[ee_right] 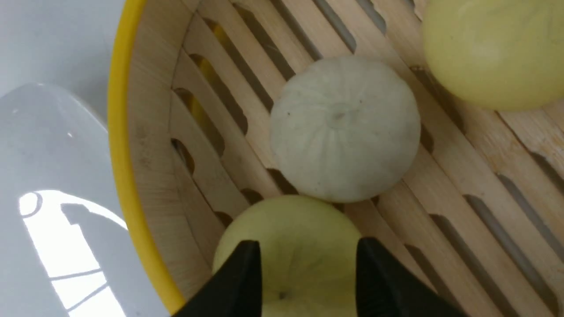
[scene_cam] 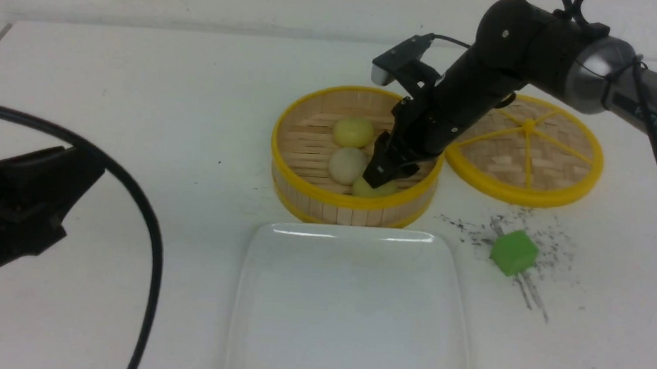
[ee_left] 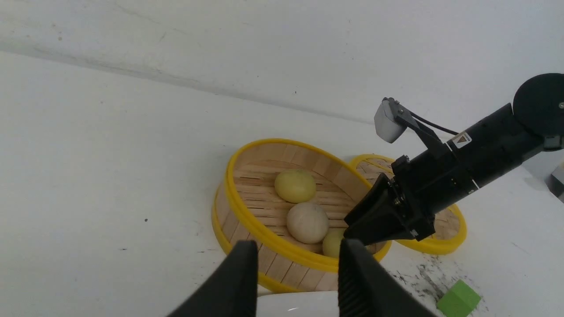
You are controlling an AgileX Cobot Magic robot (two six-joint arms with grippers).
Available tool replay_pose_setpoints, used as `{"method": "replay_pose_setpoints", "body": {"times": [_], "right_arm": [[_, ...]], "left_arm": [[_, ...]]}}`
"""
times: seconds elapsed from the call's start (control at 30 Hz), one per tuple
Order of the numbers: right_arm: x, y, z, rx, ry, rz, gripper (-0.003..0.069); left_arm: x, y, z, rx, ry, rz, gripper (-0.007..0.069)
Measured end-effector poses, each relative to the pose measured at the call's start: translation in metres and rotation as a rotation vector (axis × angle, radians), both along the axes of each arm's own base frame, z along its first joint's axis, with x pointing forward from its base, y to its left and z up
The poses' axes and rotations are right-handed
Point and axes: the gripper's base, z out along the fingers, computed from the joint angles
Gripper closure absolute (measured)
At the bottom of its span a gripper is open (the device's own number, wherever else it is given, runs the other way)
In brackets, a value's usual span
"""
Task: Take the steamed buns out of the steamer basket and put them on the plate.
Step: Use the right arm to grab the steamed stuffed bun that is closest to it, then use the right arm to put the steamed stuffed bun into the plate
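Three steamed buns lie in the steamer basket (scene_cam: 276, 145): a yellow-green one (scene_cam: 354, 132) at the back, an off-white one (scene_cam: 346, 165) in the middle, and a second yellow-green one (scene_cam: 384, 190) against the near wall. My right gripper (scene_cam: 378, 179) reaches down into the basket. In the right wrist view its open jaws (ee_right: 308, 264) straddle the top of the near bun (ee_right: 291, 229), whose left side shows outside the fingertips. The white plate (scene_cam: 347, 315) lies bare in front of the basket. My left gripper (ee_left: 297, 259) stands open and holds nothing, back from the basket.
The flat woven lid (scene_cam: 527, 150) with yellow spokes lies right of the basket, under the right arm. A green cube (scene_cam: 513, 253) sits on dark scuff marks right of the plate. The left arm and its black cable (scene_cam: 148, 235) fill the near left.
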Motion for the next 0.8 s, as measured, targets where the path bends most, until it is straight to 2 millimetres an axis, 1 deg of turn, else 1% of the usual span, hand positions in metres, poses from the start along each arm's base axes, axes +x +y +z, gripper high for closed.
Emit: {"method": "replay_pose_setpoints", "body": {"times": [0.1, 0.13, 0.17, 0.23, 0.27, 0.4, 0.47, 0.57, 0.67, 0.77, 0.8], "right_arm": [[0.0, 0.0, -0.001, -0.007, 0.0, 0.001, 0.0398], [0.0, 0.0, -0.002, -0.007, 0.002, 0.0, 0.0425], [0.0, 0.0, -0.002, -0.007, 0.002, 0.0, 0.0425], [0.001, 0.0, -0.005, -0.009, 0.008, 0.0, 0.0494], [0.001, 0.0, -0.005, -0.009, 0.008, 0.0, 0.0494], [0.001, 0.0, -0.005, -0.01, 0.01, 0.0, 0.0615], [0.001, 0.0, -0.005, -0.009, 0.009, 0.0, 0.0652], [0.001, 0.0, -0.005, -0.008, 0.004, -0.002, 0.0656], [0.001, 0.0, 0.0, -0.006, -0.008, -0.001, 0.0656], [-0.003, -0.002, 0.025, 0.003, -0.053, 0.005, 0.0656], [-0.005, -0.003, 0.037, 0.012, -0.077, 0.005, 0.0656]], "left_arm": [[0.0, 0.0, 0.0, 0.0, 0.0, 0.002, 0.0337], [0.0, 0.0, 0.0, 0.0, 0.0, 0.002, 0.0337], [0.0, 0.0, 0.0, 0.0, 0.0, 0.002, 0.0337], [0.0, 0.0, 0.0, 0.0, 0.0, 0.002, 0.0337], [0.0, 0.0, 0.0, 0.0, 0.0, 0.002, 0.0337], [0.0, 0.0, 0.0, 0.0, 0.0, 0.002, 0.0337], [0.0, 0.0, 0.0, 0.0, 0.0, 0.002, 0.0337], [0.0, 0.0, 0.0, 0.0, 0.0, 0.002, 0.0337], [0.0, 0.0, 0.0, 0.0, 0.0, 0.002, 0.0337], [0.0, 0.0, 0.0, 0.0, 0.0, 0.002, 0.0337], [0.0, 0.0, 0.0, 0.0, 0.0, 0.002, 0.0337]]}}
